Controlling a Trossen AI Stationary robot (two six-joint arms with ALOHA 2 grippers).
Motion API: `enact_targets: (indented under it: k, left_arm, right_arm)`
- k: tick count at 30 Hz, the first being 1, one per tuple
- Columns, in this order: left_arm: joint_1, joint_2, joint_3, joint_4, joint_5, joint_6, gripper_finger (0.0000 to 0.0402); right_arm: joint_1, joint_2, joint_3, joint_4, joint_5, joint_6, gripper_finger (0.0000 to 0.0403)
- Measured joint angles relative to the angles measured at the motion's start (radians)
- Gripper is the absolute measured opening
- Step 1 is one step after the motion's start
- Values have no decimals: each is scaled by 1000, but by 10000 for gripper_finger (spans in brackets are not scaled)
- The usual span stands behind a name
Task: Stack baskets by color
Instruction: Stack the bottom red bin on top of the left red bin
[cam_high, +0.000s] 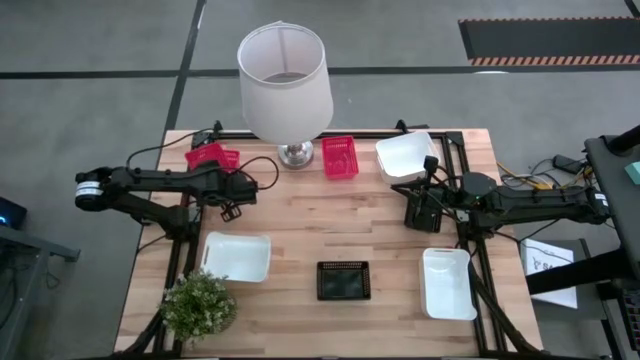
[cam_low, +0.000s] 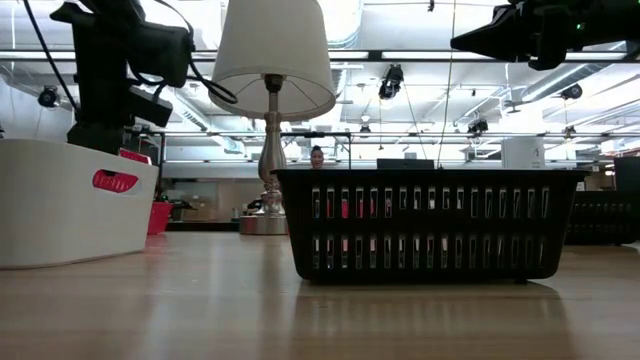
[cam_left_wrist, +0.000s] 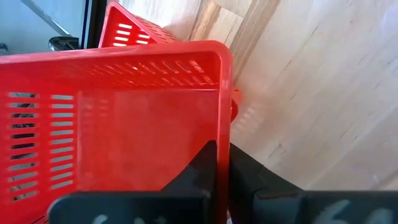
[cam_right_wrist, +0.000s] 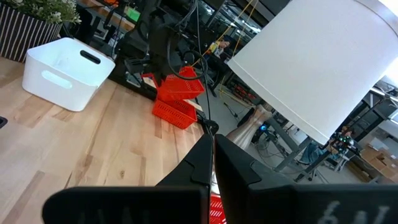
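The left gripper sits at the far left of the table, fingers pinched on the wall of a red basket; the left wrist view shows that wall clamped between them, with a second red basket just beyond it; in the high view the pair reads as one red patch by the table's far left edge, and the right wrist view shows one tilted above the other; so the step in hand appears to be nesting red into red, and it looks close to done.

The next move, as I judge it, calls for settling the held basket squarely into the lower one, letting go, then going after the third red basket, which stands just right of the lamp; the lamp's base is near, so the approach wants care.

The right gripper hovers right of centre, fingers together and holding nothing.

Counted in the high view: three red baskets; three white ones, one at far right, one at near right, one at near left; two black baskets or nested stacks, one at near centre, one under the right gripper, and I cannot tell how many each holds; one lamp; one potted plant at the near left corner.
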Motion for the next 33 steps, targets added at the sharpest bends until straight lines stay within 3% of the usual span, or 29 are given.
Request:
enact_targets:
  k: [10, 15, 28, 33]
  left_arm:
    - [0, 0, 0, -1, -5, 0, 113]
    - [0, 0, 0, -1, -5, 0, 145]
    - [0, 0, 0, -1, -6, 10, 150]
    - [0, 0, 2, 0, -6, 31, 128]
  right_arm:
    - [0, 0, 0, 0, 0, 0, 9]
    - [0, 0, 0, 0, 0, 1, 9]
    - [0, 0, 0, 0, 0, 1, 9]
    - [0, 0, 0, 0, 0, 1, 9]
